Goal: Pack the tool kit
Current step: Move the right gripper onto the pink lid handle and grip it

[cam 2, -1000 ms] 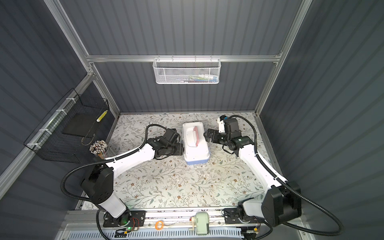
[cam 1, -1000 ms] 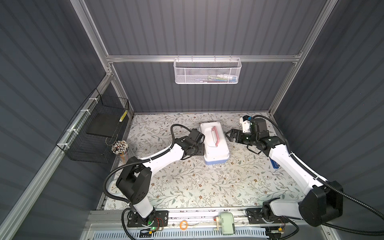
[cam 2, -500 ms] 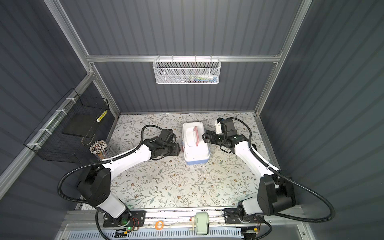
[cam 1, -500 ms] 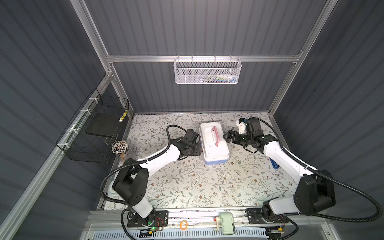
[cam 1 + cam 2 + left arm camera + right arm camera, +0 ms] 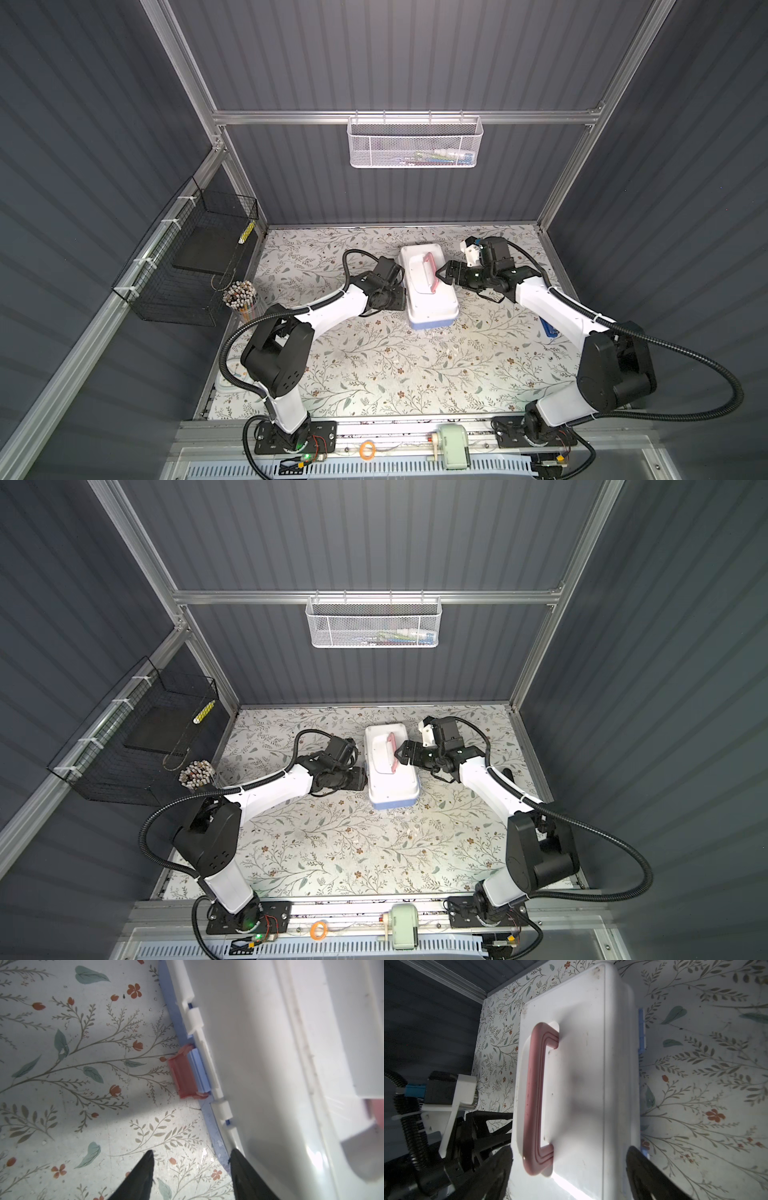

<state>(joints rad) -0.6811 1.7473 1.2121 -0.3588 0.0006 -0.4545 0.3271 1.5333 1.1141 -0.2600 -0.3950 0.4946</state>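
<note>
The tool kit (image 5: 428,291) stands closed at the middle back of the table in both top views, with white lid, pink handle (image 5: 533,1101) and light blue base (image 5: 392,803). My right gripper (image 5: 439,276) hovers over the lid beside the handle. It is open, and its fingers (image 5: 641,1169) stand either side of the lid in the right wrist view. My left gripper (image 5: 191,1159) sits low at the kit's left side, open, with only floor between its fingers. One fingertip (image 5: 235,1157) rests against the lid's rim. The pink latch (image 5: 182,1076) lies ahead of it, folded down. No loose tools show.
A white mesh basket (image 5: 415,143) hangs on the back wall and a black wire basket (image 5: 195,257) on the left wall. A cup of pencils (image 5: 241,295) stands below the wire basket. A small blue object (image 5: 550,330) lies by the right arm.
My right gripper has moved left from beside the kit to over its lid by the handle, its jaws a little narrower. My left gripper has stayed at the kit's left side.
</note>
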